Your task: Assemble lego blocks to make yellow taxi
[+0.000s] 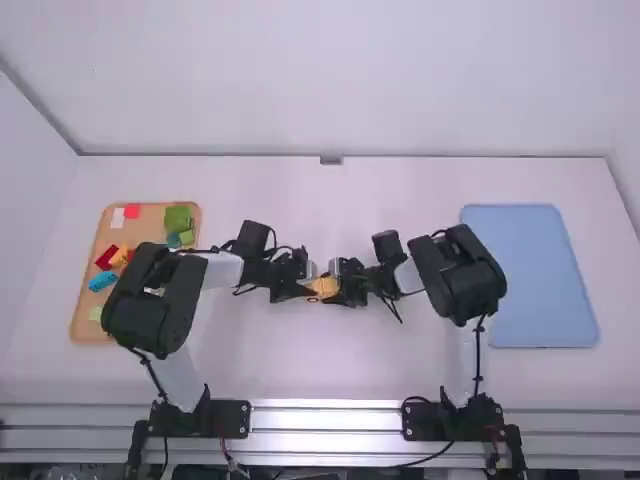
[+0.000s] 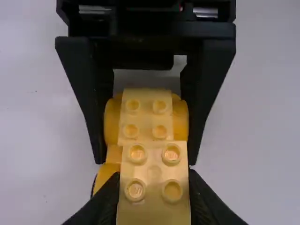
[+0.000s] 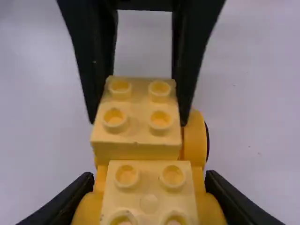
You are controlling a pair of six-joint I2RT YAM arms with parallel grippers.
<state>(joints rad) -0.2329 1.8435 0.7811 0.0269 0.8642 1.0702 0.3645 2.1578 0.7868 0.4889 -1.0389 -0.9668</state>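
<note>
On both arms I'm wearing white links between chunky black joints. Black cable is showing toward five o'clock, red wire toward seven. My black fingers are tapering; a silver rod is gleaming at one o'clock in the left wrist view.

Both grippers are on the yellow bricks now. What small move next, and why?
I'd nudge the left gripper's brick slightly sideways, toward the exposed wheel, because its studs look out of line with those on the brick between the right gripper's fingers.
</note>
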